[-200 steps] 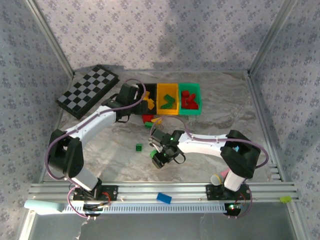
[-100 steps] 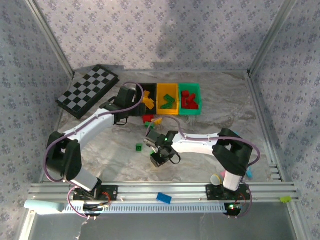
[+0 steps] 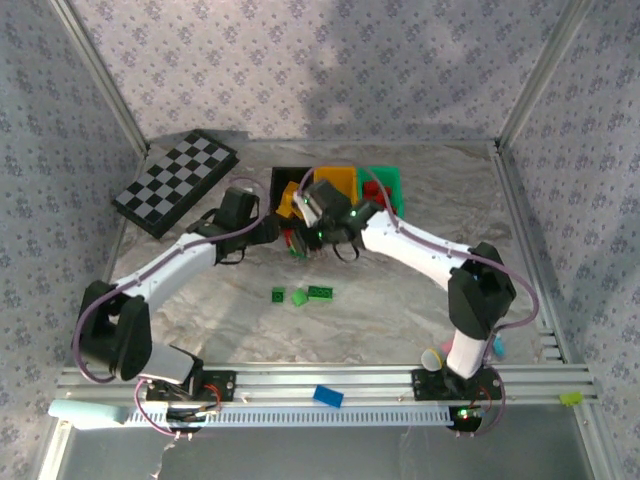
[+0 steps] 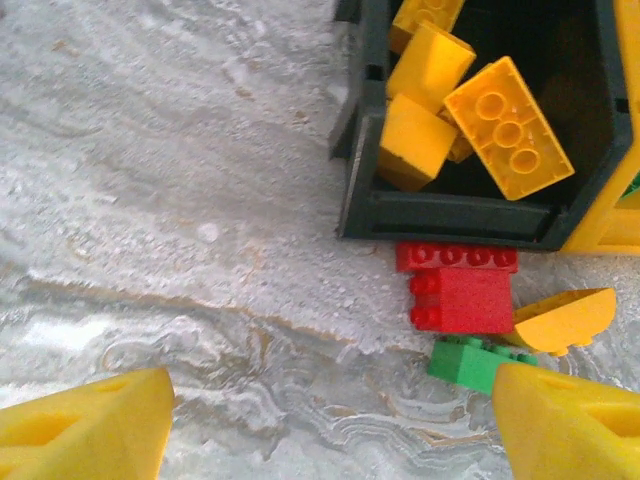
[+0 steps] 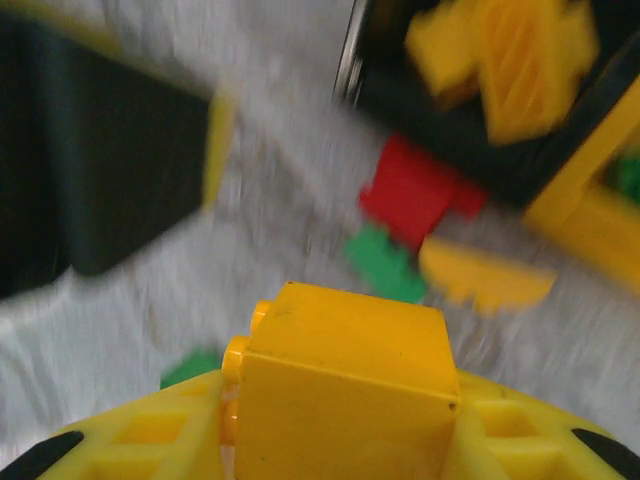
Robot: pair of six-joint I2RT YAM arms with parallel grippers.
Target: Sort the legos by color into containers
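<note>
Legos [image 3: 321, 292] are split between the containers [image 3: 338, 183] at the far side of the table [image 3: 330, 340] and the marbled surface in front of them. A yellow brick [image 5: 345, 360] is pinched in the right gripper [image 5: 335, 435], which is held above the table near the front of the black bin [image 4: 450, 215]. The right wrist view is blurred, but the bricks can still be made out there.

The left gripper [image 4: 330, 430] is held low over the table on the near side of the same bin. Its fingers [image 4: 85, 430] are spread wide and nothing is caught between them.

Inside the black bin, several yellow bricks [image 4: 505, 125] are piled loosely. Outside it, a red brick [image 4: 460, 290] is laid right against the near wall. A green brick [image 4: 465, 362] is tucked just below the red one, with a curved yellow piece [image 4: 560, 318] beside them both.

From above, the yellow bin [image 3: 340, 180] is seen next to the black one, and the green bin [image 3: 388, 182] is set beyond it, so the three are lined up in a row. Both wrists are gathered close together at the front of that row.

Three green bricks [image 3: 299, 296] are strung out in a short line at mid-table, well apart from the bins. A blue brick [image 3: 328, 396] is parked on the rail [image 3: 380, 380] at the near edge, between the two bases. A checkered board [image 3: 175, 180] is laid at the far left, clear of everything else.
</note>
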